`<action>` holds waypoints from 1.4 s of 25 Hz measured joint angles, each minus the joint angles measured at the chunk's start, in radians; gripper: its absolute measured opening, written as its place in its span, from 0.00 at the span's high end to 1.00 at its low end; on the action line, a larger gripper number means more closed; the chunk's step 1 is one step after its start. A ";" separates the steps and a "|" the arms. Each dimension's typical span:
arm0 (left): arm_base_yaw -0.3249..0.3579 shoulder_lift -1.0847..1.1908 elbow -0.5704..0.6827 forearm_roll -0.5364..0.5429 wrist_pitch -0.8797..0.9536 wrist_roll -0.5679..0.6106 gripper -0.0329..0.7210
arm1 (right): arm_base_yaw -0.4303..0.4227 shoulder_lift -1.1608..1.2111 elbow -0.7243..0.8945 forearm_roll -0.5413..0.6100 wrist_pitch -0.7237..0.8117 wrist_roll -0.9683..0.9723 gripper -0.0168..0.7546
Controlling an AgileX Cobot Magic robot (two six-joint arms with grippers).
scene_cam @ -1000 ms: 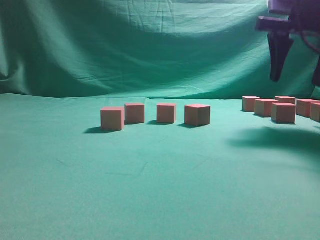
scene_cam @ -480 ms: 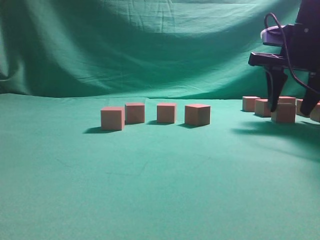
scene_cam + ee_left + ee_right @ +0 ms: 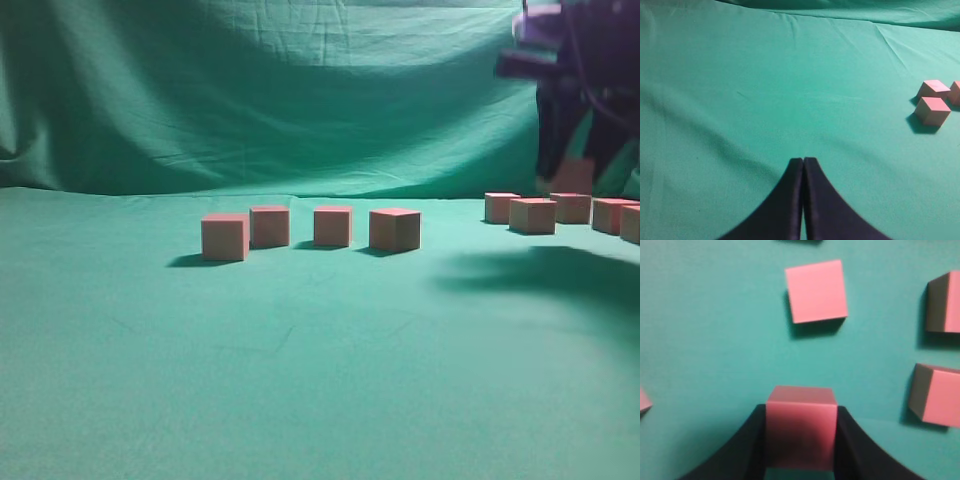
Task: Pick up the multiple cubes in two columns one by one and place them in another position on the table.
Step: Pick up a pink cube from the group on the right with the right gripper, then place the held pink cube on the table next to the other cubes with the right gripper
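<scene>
The right gripper (image 3: 800, 440) grips one cube (image 3: 800, 427) between its fingers, above the table (image 3: 300, 350) at the exterior view's upper right. Carry it high and level over the remaining cubes (image 3: 533, 215) toward the row (image 3: 310, 228) at centre. The left gripper (image 3: 803, 165) is pressed closed, empty.

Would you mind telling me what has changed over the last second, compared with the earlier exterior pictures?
The right gripper came down over the nearest cube of the group at the exterior view's right, closed on that cube and has lifted it off the table. The four cubes in the row and the other cubes of the group stayed put.
</scene>
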 joint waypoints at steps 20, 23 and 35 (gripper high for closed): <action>0.000 0.000 0.000 0.000 0.000 0.000 0.96 | 0.610 -0.033 -0.014 0.012 0.052 -0.181 0.64; 0.000 0.000 0.000 0.000 0.000 0.000 0.96 | 0.639 0.029 -0.061 0.012 0.037 -0.164 0.64; 0.000 0.000 0.000 0.000 0.000 0.000 0.96 | 0.644 0.139 -0.167 -0.153 0.034 0.059 0.64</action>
